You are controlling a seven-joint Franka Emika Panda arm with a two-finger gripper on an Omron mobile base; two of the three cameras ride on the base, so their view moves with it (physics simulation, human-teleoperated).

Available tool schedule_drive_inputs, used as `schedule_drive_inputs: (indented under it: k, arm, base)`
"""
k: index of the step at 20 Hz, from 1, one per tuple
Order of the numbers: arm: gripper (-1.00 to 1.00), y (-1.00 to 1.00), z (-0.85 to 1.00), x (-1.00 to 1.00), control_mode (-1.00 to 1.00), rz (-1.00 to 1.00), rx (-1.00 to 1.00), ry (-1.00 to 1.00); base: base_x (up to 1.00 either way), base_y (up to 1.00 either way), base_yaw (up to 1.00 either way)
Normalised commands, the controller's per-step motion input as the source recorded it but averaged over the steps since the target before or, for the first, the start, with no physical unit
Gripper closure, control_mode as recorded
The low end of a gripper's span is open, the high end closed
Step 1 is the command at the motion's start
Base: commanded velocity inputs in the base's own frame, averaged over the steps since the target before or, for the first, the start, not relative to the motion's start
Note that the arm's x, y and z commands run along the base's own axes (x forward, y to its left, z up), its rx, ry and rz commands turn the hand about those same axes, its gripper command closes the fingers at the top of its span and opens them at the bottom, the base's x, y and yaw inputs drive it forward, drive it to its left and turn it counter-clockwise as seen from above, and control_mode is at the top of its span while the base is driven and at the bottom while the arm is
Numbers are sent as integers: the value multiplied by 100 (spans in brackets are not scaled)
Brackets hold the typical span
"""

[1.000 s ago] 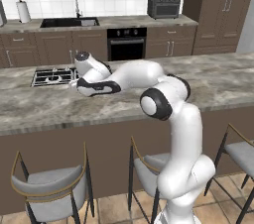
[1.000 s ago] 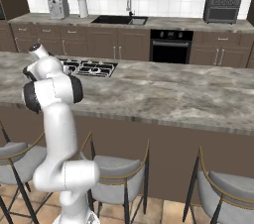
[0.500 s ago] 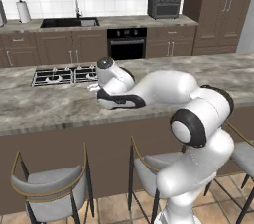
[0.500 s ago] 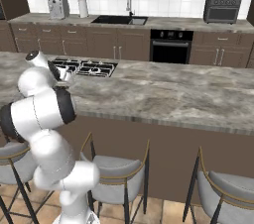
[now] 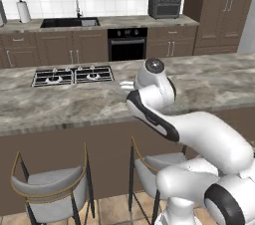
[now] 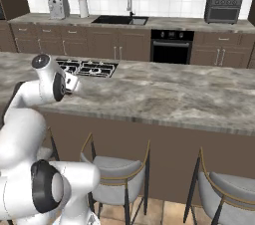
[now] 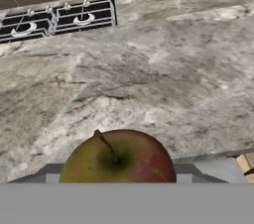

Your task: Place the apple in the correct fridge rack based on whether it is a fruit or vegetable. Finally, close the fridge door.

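Marbled grey stone of the kitchen island (image 5: pixel 60 104) runs under the arm, with one apple (image 7: pixel 118 158) sitting right at the gripper, stem up, above the counter near its front edge; the fingertips are hidden behind the fruit, so I cannot tell whether they clench it, though it looks carried. By my judgement the pickup is done, while reaching the fridge, setting the fruit on its rack and shutting the door all remain. Counted: one apple, one cooktop (image 5: pixel 72 75), one sink (image 6: pixel 119 20), one wall oven (image 5: pixel 127 44), one toaster oven (image 6: pixel 222 8), three bar stools (image 6: pixel 117 176).
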Motion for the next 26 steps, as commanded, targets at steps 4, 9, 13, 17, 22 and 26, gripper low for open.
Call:
schedule_drive_inputs:
  k: [4, 9, 13, 17, 22, 26]
  arm:
    - [100, -84, 34, -100, -100, -5, 15, -1]
    - [100, -67, 42, -98, -100, -3, 14, 0]
    - [100, -43, 44, -97, -100, 0, 6, 0]
    - [100, -51, 40, -78, -100, 0, 0, 6]
    - [100, -20, 31, -26, -100, -1, 0, 12]
    - [100, 18, 0, -2, -100, 0, -3, 0]
  base:
    - [0, 0, 0]
    - [0, 0, 0]
    - [0, 0, 0]
    - [0, 0, 0]
    - [0, 0, 0]
    - [0, 0, 0]
